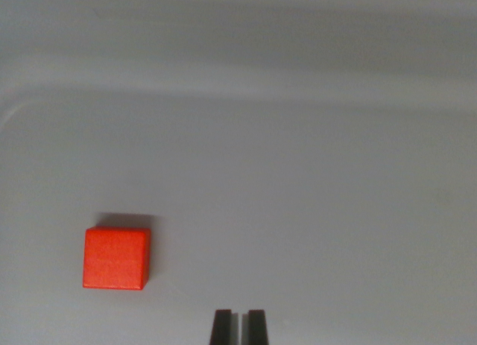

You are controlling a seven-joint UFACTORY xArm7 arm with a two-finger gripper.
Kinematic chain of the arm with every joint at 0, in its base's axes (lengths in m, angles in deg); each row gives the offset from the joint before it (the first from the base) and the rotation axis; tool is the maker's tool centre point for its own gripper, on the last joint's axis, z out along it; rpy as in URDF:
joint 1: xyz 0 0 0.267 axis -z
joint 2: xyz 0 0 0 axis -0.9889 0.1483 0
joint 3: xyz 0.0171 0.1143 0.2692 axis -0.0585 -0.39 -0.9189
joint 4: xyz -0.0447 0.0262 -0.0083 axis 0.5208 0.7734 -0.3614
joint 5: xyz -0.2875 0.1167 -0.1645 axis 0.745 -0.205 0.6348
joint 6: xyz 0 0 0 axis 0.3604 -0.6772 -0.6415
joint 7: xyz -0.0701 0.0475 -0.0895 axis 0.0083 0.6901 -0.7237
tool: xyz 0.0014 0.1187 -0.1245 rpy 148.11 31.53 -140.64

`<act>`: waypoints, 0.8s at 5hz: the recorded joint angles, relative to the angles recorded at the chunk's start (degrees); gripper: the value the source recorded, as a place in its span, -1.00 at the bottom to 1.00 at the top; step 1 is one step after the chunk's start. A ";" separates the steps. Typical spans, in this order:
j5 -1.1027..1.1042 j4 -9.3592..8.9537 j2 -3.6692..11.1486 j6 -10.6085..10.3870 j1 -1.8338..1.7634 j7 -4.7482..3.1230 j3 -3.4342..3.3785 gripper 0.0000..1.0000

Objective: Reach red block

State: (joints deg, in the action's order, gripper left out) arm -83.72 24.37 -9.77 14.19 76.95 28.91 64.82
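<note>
A red block (pixel 115 258) lies on a pale grey surface in the lower left of the wrist view, its top face square to the camera. My gripper (pixel 238 326) shows at the bottom centre as two dark fingertips standing almost together, with only a thin slit between them and nothing held. The block sits to the wrist view's left of the fingertips and slightly farther up, well apart from them.
The grey surface (pixel 313 196) spreads flat across the view. A faint curved rim or edge (pixel 223 92) runs across the upper part, bending down at the far left.
</note>
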 joint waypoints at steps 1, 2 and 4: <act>0.00 0.00 0.00 0.00 0.00 0.00 0.00 -1.00; 0.00 -1.27 1.75 -2.72 -0.58 0.09 -0.46 -1.00; 0.00 -2.55 3.49 -5.43 -1.17 0.19 -0.93 -1.00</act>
State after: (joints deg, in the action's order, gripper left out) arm -83.72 21.83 -6.28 8.76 75.78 29.10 63.90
